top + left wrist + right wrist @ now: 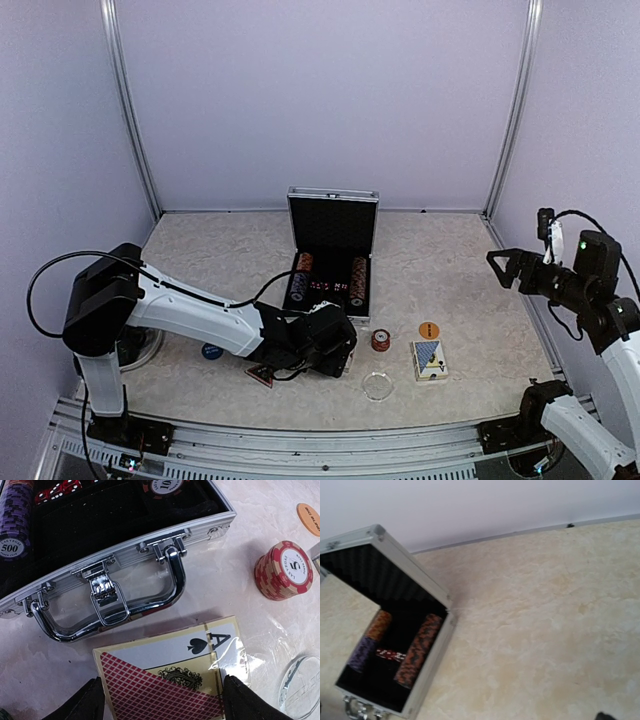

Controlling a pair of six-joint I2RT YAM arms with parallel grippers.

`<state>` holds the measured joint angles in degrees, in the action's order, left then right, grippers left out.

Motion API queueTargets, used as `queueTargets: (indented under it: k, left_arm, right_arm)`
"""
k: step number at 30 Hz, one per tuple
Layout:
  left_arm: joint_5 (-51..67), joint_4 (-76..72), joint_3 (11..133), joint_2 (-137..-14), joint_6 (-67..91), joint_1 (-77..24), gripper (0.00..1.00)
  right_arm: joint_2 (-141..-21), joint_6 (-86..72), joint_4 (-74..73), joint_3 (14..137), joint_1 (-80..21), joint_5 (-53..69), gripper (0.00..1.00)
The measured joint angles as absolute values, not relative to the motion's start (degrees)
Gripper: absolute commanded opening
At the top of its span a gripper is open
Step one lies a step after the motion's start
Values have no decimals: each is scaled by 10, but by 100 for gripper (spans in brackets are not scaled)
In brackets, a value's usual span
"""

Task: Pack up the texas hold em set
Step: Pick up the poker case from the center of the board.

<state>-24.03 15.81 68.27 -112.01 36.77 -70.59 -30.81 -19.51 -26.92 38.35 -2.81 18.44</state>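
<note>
— Cream marbled desk (pixel 470 300), near edge first: what is under the left arm?
— The left gripper (pixel 165 704) hangs low over a red-backed card deck (pixel 165 672), cellophane-wrapped, with the ace of spades showing. Its jaws stand wide, with a dark finger (pixel 82 702) at each side of the deck. I cannot tell whether they touch it.
— Just beyond?
— The silver case (pixel 125 555), with its chrome handle (pixel 107 600) just beside the deck's far edge. To the right a clear round dish (pixel 377 385) lies nearest. Past it are an upright red chip stack (pixel 283 570), a blue-backed deck (pixel 430 358) and an orange button (pixel 309 519).
— Inside the case?
— Black lining, chip rows at both sides, red dice (pixel 55 492) between, and the lid upright.
— The right gripper (pixel 497 268)?
— Raised at the desk's right edge, well apart from the set, jaws fully spread and holding nothing.
— The room?
— Lilac walls on three sides, with metal posts in the back corners.
</note>
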Motion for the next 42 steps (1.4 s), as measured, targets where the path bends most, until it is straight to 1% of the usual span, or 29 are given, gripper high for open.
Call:
queueTargets:
  k: [6,21,26,32,37,42]
  left_arm:
    - [-242,149,675,-1117,368,-706,79]
    - [-243,144,669,-1114,368,-706,78]
    - [-243,143,669,-1114,367,-706,78]
    - [-243,144,669,-1113,363,-706,86]
    - [-231,146,667,-1109,364,-706,97]
    - [-201,146,640,-1085,366,-706,98]
  right_arm:
    - [-296,-216,-246,358,-28,216,99]
    - [-290,-286,-123,216,-28,289,99]
    - [-305,-295,-100,207,-28,297,99]
    - [-317,-297,-62,205,-28,300,99]
    - [-336,-297,-54,202,-28,300,99]
    - [-336,-291,-76,216,-28,293,99]
